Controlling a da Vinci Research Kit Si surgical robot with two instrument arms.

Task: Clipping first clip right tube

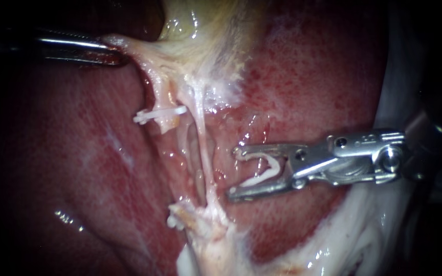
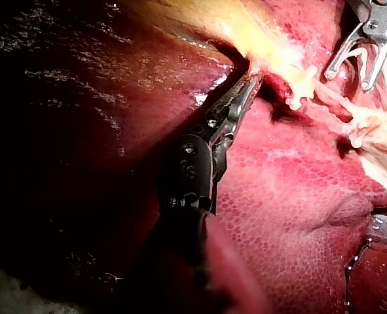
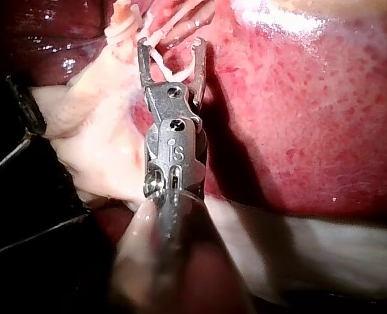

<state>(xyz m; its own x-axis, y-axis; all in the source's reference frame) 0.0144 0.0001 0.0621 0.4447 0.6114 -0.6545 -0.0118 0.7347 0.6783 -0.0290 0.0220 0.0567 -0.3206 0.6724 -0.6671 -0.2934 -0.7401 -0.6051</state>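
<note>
**At the liver (image 1: 78,168) bed: clip (image 1: 258,179) beside right tube (image 1: 204,140)**

Pincer of left instrument (image 1: 112,51) clamps gallbladder (image 1: 205,30) tissue. Pincer of right instrument (image 1: 234,173), jaws wide, carries the open white clip just beside the tube, not touching.

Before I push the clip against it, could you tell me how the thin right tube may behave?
The right tube is a thin pale strand, so probably soft and easily torn. It seems taut because the left instrument pulls tissue above; pushed by the right instrument's clip, it would likely bend aside. Its wet sheen suggests slipperiness.
</note>
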